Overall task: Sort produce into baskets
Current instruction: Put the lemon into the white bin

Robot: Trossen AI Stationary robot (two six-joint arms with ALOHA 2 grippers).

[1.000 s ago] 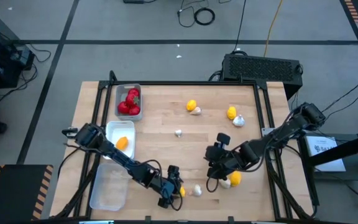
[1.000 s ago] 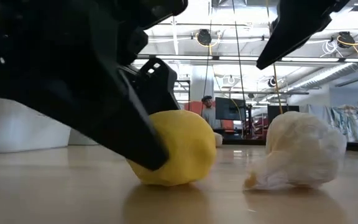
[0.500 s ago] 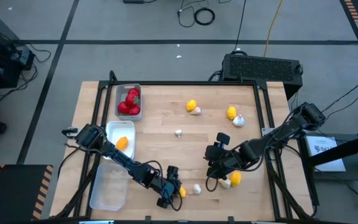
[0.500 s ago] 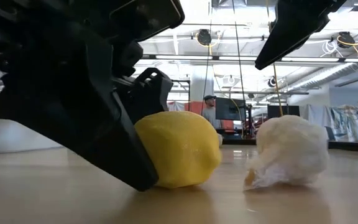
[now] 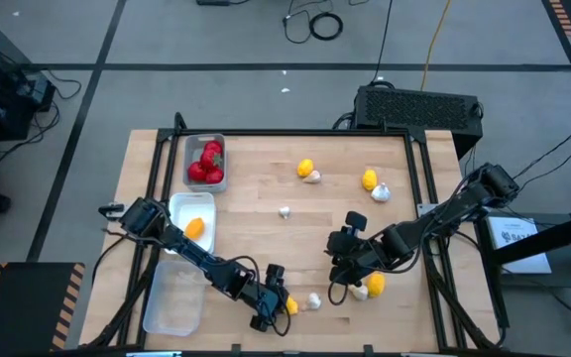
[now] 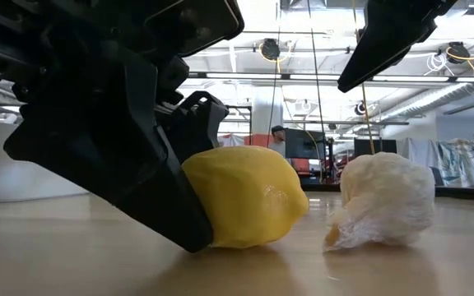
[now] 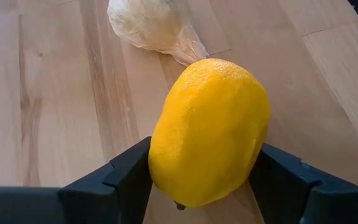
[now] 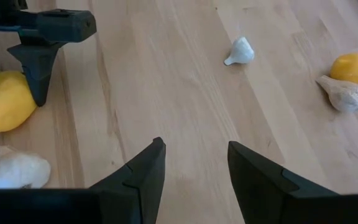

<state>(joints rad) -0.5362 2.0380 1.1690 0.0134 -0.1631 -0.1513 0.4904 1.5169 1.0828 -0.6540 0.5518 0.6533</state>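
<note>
lemon [image 7: 209, 134] sits pinched between the left hand's [image 5: 278, 302] fingers [image 7: 126, 177] at the near edge of the wooden surface [image 5: 266, 238], a garlic bulb [image 6: 385, 200] just beside it. right hand [image 8: 191, 171], fingers spread, hovers empty over bare wood nearby.

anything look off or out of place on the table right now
Nothing looks spilled or damaged. Loose pieces lie scattered on the table. The left gripper has its fingers on either side of a yellow lemon, a garlic bulb beside it. The right gripper hangs open over bare wood.
</note>
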